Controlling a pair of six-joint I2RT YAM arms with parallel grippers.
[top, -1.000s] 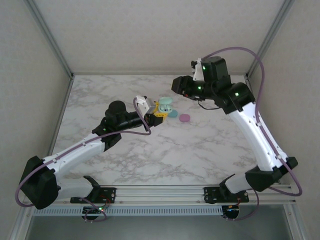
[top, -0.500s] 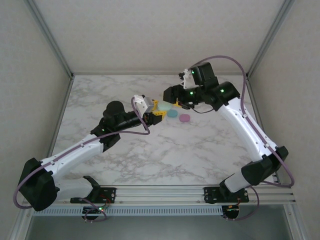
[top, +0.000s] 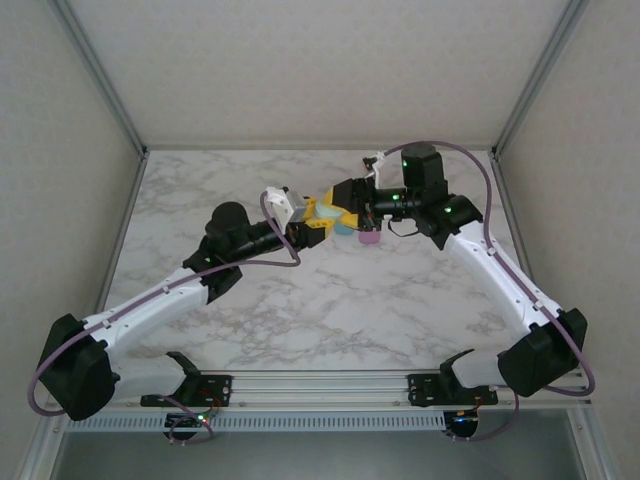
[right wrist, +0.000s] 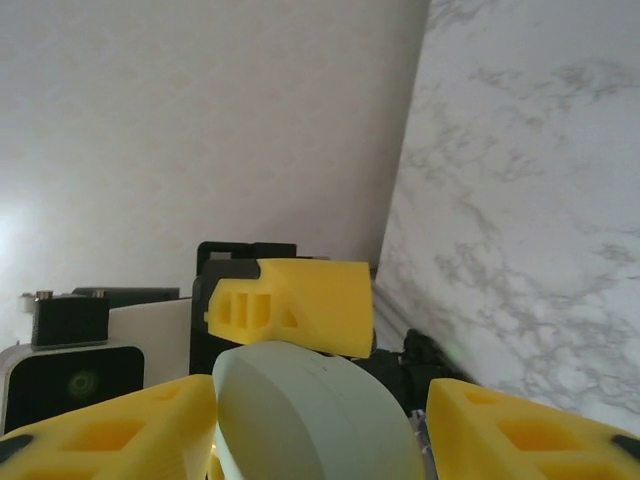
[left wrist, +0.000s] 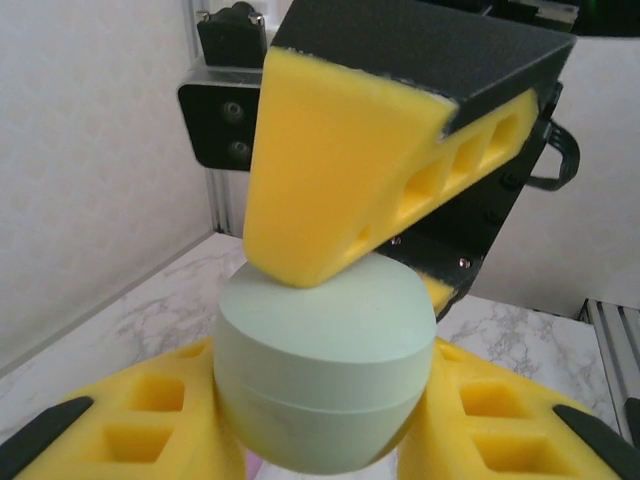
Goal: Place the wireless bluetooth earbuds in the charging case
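Left gripper (left wrist: 320, 432) is clamped on the pale green case (left wrist: 320, 350), probably steadying it, while the right gripper (right wrist: 320, 420) straddles it, jaws apart, probably going for the lid.

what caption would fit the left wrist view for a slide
Left jaws hold a pale green case as one right jaw touches its top.

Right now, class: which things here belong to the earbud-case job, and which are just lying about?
In the job: pale green case, clamped in left gripper; right gripper touching its top.
Lying about: teal round piece and pink round piece on the table.
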